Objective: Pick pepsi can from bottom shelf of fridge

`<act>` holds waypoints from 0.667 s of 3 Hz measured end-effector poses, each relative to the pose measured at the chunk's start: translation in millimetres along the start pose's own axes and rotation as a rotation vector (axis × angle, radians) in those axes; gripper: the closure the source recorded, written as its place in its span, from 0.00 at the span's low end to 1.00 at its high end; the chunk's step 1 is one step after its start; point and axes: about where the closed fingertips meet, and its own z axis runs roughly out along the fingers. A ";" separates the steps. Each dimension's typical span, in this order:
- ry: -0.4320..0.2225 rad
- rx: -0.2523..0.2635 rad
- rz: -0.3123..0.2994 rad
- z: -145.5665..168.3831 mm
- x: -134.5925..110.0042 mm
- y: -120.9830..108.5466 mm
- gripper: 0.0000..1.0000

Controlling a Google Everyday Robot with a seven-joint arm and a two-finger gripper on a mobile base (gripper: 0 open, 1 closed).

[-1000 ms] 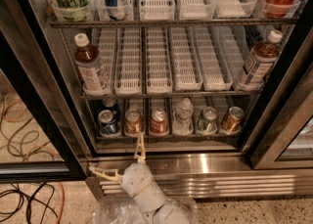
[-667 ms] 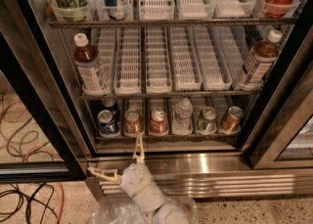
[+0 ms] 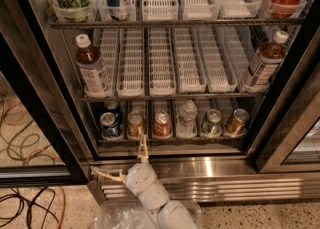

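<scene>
Jaws spread wide and holding nothing: the gripper [image 3: 119,155] sits low before the fridge [image 3: 210,165], at its steel base. One finger points up at the bottom shelf [image 3: 170,140], the other out to the left. The pepsi can [image 3: 110,124] stands upright at the far left of that shelf, just beside a copper-brown can [image 3: 135,123]. I'd judge it light, rigid enough if full, thin-walled and probably slick from the cold. It wants a hold across the middle of its round sides, entered from the front because the rack above sits close. Along the front I count five cans and one small clear bottle [image 3: 186,118], plus a dark can [image 3: 113,106] behind the pepsi. Two brown drink bottles [image 3: 92,70] stand on the rack above.
</scene>
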 end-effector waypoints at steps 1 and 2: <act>-0.003 -0.002 0.028 7.9 33.4 -8.9 0.00; -0.003 -0.002 0.030 7.8 34.4 -9.0 0.00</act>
